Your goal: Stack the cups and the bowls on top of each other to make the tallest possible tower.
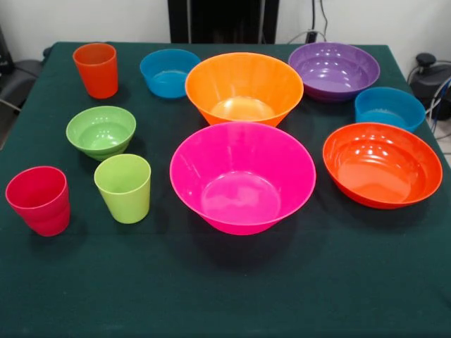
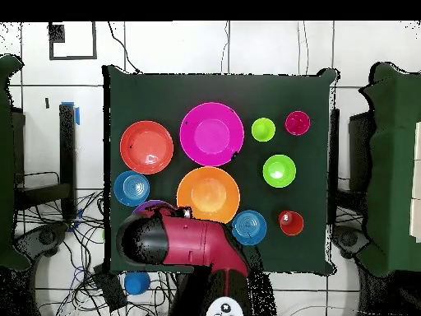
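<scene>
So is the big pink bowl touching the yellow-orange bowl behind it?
Cannot tell. In the front view the pink bowl overlaps the yellow-orange bowl, hiding any gap. In the overhead view their rims look to meet, with no clear gap or contact.

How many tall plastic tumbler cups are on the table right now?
3. In the front view: orange plastic cup far left, lime green plastic cup near the centre-left, pinkish red plastic cup nearest left. None stacked.

the red and black arm (image 2: 185, 243) lies folded low at about 6 o'clock in the overhead view, elbow toward 9 o'clock; its gripper cannot be made out.
</scene>
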